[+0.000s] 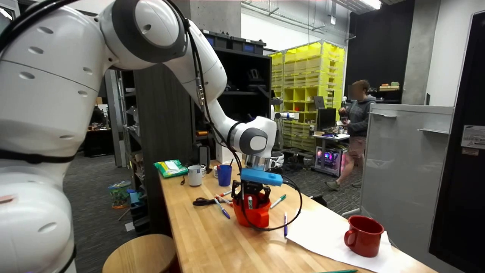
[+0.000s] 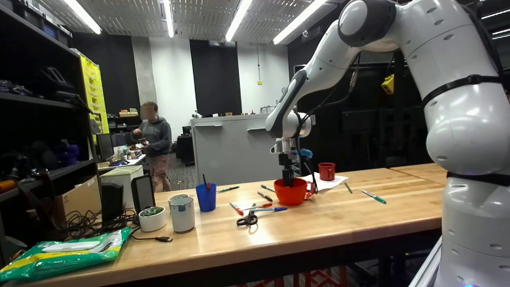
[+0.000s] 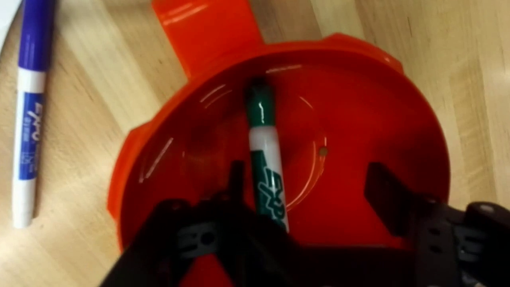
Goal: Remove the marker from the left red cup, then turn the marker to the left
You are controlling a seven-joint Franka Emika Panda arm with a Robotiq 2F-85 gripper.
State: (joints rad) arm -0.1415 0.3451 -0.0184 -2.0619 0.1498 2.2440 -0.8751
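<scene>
The squat red cup (image 1: 241,218) stands upright on the table under my gripper; it also shows in an exterior view (image 2: 293,196) and fills the wrist view (image 3: 358,115). The marker (image 3: 266,159), white with a green cap and label, leans inside the cup, cap toward the handle side. Its lower end is hidden behind the left finger. It also shows in an exterior view (image 1: 250,203). My gripper (image 3: 305,183) is open, with its fingers down inside the cup. The marker lies between the fingers, close to the left one; whether they touch cannot be told.
A darker red mug (image 1: 366,239) stands on white paper (image 1: 322,235). A purple marker (image 3: 30,119) lies beside the cup. Scissors (image 2: 248,218) and several loose pens lie nearby. A blue cup (image 2: 206,198) and a grey mug (image 2: 182,215) stand farther along the table.
</scene>
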